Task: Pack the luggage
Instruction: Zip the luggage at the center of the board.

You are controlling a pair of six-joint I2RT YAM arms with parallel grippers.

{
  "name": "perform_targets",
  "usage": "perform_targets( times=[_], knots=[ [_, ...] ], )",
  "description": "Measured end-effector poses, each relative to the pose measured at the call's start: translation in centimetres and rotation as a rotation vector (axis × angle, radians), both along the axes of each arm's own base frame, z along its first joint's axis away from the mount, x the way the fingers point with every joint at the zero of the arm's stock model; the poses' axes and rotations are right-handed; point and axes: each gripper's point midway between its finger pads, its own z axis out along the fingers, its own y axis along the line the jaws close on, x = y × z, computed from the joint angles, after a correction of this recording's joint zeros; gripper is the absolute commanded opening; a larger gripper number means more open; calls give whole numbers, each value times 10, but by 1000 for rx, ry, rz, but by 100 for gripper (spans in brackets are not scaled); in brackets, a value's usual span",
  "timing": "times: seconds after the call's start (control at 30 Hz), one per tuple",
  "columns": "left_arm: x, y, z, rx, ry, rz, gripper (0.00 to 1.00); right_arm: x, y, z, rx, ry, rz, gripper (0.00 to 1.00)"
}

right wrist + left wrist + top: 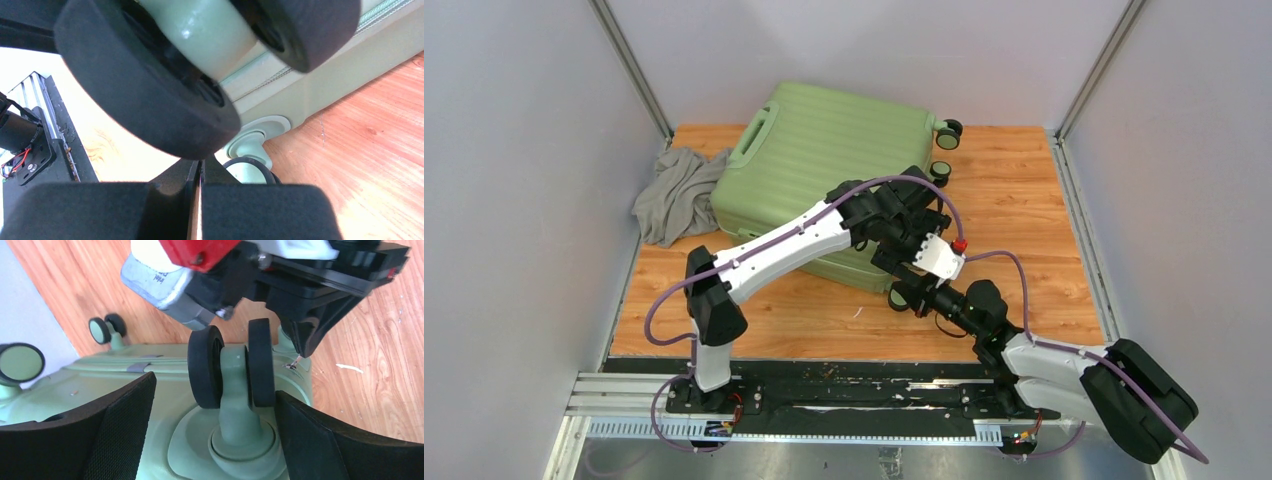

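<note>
Wheel stands between the left gripper's wide-spread jaws, one gap roomy, one tight. Right gripper, pinched closed, sits just beside it at the luggage edge.

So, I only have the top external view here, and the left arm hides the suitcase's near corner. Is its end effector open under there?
Observer: Yes. The left wrist view shows the left end effector open, with one finger on each side of a twin wheel of the suitcase.
Operator: And the right one?
Observer: The right wrist view shows the right end effector shut, its pads pressed together with nothing seen between them.
Operator: Where is it pointing?
Observer: In the left wrist view its tip sits by the suitcase's edge, just past that wheel.
</note>
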Motion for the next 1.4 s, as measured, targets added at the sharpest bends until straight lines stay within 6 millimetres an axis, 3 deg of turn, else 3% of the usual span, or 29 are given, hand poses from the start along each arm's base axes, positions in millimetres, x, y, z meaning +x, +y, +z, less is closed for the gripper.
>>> perform_targets(
  times=[0.13, 0.23, 0.4, 0.6, 0.63, 1.4],
  knots=[
    [6, -2, -11, 21, 27, 70, 87, 0, 0, 1, 5, -5, 0, 0],
    [5, -1, -15, 22, 51, 108, 77, 0, 0, 2, 6, -7, 0, 0],
    [0, 5, -19, 29, 103, 177, 40, -1, -1, 2, 9, -8, -1, 0],
    [-3, 8, -22, 28, 143, 234, 3, 0, 0, 2, 16, -3, -2, 0],
    [-4, 8, -21, 27, 145, 237, 0, 0, 0, 2, 19, -1, -2, 0],
    [0, 2, -8, 14, 200, 348, 0, -2, 3, 9, 15, -51, -124, 0]
  ],
)
